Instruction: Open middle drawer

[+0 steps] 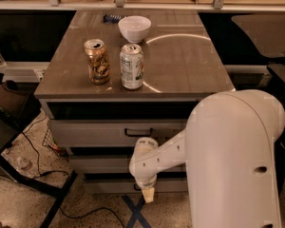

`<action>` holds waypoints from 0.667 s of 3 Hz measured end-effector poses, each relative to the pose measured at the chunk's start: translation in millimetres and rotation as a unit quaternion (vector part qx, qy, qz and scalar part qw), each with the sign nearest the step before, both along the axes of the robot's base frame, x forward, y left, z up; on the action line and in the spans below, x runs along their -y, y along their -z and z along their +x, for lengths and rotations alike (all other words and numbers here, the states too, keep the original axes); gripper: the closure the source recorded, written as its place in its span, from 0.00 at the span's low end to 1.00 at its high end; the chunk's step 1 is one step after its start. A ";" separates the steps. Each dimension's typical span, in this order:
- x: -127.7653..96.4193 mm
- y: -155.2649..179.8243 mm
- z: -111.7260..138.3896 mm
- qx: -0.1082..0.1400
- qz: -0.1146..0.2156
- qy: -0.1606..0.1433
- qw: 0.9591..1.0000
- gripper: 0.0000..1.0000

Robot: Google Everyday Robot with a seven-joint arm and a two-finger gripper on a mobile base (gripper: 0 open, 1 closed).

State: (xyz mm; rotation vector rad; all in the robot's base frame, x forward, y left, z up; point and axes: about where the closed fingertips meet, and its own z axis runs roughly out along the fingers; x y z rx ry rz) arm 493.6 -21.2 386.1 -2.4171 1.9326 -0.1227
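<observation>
I see a glossy wood-look tabletop (pixel 180 65); a shiny metal can (pixel 132 66); the matt grey middle drawer (pixel 99 164); the smooth plastic gripper (pixel 148 194) hangs before the lowest drawer (pixel 104 185).

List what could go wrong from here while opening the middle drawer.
1. The gripper hangs low, in front of the lowest drawer rather than the middle drawer, so it might catch the wrong one.
2. The arm hides the middle drawer's handle, so alignment cannot be checked.
3. A hard tug could topple the gold can or the white can standing on the tabletop.
</observation>
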 end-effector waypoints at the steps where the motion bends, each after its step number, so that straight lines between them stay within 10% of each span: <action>1: -0.1 -0.7 0.3 0.000 0.000 0.000 1.000 0.46; 2: -0.1 -4.7 0.4 0.000 0.000 0.000 1.000 0.77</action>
